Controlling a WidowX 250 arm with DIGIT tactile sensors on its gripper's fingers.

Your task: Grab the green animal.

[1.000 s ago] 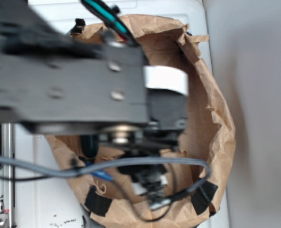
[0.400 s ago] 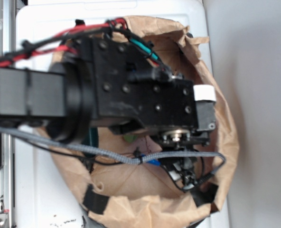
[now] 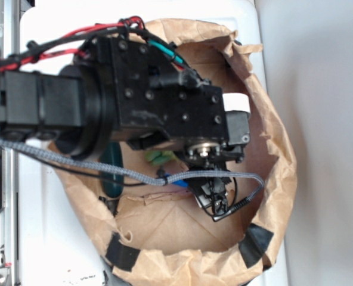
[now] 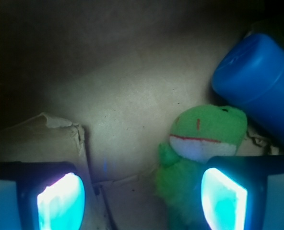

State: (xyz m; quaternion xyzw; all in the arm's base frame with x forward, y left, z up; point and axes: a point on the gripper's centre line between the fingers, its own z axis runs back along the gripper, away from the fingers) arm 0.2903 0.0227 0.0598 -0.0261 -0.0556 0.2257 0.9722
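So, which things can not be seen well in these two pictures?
- Green animal, wrist view: lower body hidden behind the right pad of the open claw.
- Green animal, exterior view: only a sliver shows under the arm.
- Blue bottle, wrist view: cut off by the right edge.
- Dark-green capsule, exterior view: upper end covered by the arm.

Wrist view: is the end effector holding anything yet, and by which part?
Nothing held. The end effector is open; the green animal sits by one finger pad, not gripped between them.
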